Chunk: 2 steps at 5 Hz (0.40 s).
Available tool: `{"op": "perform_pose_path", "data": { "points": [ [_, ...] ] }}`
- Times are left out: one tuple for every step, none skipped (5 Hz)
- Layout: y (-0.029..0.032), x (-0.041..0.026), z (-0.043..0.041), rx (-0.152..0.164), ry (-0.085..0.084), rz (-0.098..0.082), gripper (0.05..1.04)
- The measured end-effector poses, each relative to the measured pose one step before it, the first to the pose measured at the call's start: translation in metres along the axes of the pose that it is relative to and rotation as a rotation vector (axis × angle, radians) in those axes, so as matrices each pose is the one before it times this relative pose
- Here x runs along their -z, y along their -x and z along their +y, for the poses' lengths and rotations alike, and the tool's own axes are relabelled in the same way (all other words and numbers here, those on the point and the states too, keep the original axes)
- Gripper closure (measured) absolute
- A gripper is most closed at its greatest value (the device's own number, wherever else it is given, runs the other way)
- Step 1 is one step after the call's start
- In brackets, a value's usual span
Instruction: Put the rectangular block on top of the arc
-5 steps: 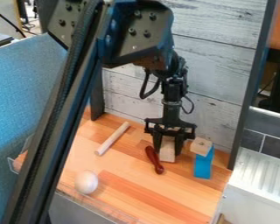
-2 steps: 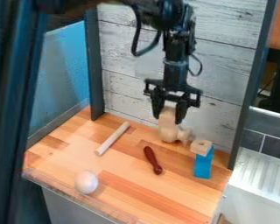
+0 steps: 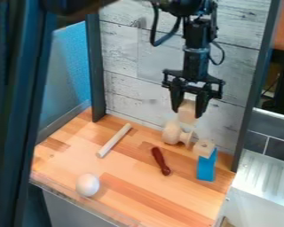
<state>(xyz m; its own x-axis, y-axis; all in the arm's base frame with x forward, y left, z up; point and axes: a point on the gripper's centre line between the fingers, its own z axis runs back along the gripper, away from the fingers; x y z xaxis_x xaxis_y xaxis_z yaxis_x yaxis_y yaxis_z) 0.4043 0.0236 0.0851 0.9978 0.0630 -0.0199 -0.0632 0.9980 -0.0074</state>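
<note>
The claw (image 3: 187, 113) has risen and shifted toward the blue piece (image 3: 206, 167), carrying the rectangular block (image 3: 186, 110) clamped between its fingers above the surface (image 3: 129, 162). Pick-up appears complete; next, identify the arc, align, then lower

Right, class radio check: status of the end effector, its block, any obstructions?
End effector closed on pale wooden block, up off worktop. Rounded wooden piece just below in view, possible snag. Small wooden piece sits atop blue piece.
</note>
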Motion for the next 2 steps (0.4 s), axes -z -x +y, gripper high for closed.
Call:
{"op": "perform_pose_path", "data": {
  "points": [
    [-0.00126, 0.01795, -0.00880, 0.0069, -0.0120, 0.0398, 0.495],
    [-0.00146, 0.00337, -0.00815, 0.0012, -0.0136, 0.0039, 0.495]
  ]
}}
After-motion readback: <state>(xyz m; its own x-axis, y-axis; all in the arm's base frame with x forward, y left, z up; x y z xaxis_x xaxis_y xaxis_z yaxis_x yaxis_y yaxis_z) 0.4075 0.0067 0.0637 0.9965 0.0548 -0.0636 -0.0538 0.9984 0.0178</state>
